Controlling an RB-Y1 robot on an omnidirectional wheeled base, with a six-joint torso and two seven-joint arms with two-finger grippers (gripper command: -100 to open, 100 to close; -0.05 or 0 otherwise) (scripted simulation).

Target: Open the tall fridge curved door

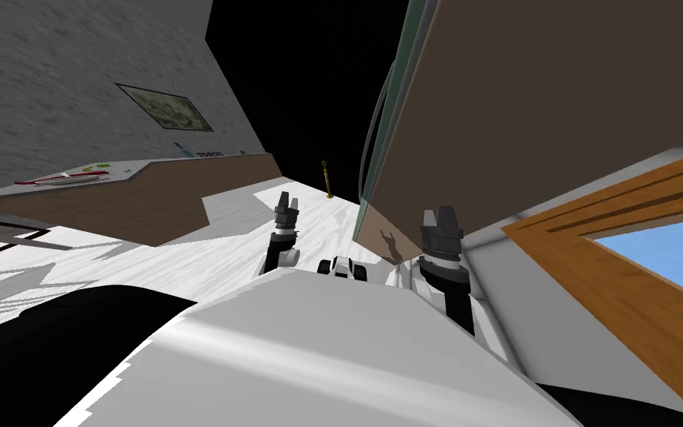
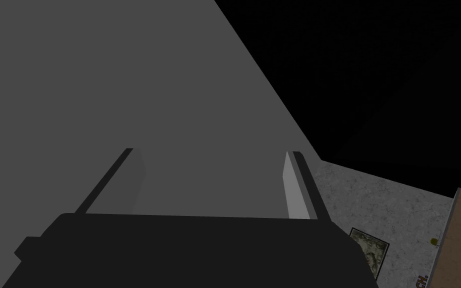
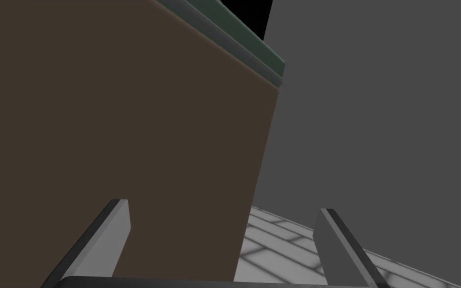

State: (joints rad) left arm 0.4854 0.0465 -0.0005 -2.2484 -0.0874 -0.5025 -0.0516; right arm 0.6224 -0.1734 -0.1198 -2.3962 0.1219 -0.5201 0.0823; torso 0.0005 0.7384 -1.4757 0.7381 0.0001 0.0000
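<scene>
The right gripper (image 1: 440, 215) is raised in front of me with its fingers (image 3: 119, 230) spread and nothing between them. It points at the flat brown side of the fridge (image 1: 540, 96), close to that side's front corner. I judge it is held ready and released because no grasp has begun. The wall of the fridge facing it offers nothing to take hold of.

The left gripper (image 1: 286, 202) is lifted beside it, further to my left over the white floor (image 1: 318, 230). Its fingers (image 2: 294, 185) are also parted and empty. It seems parked out of the way, while the right arm is the nearer one to the work.

The fridge stands at the right edge of the floor, close to the wall with the wood window frame (image 1: 614, 252). I am at its side, not its front. Its door (image 3: 234, 35) appears beyond the brown panel as a dark green strip along the far corner. It lies flush against the body, so I take it to be shut. A thin curved handle (image 1: 367, 144) bows out from the door's face, away from me.

To pull it, the right hand probably has to reach past the corner and around to that handle.

Further off to the left, a bench (image 1: 132, 207) runs along the grey wall.
</scene>
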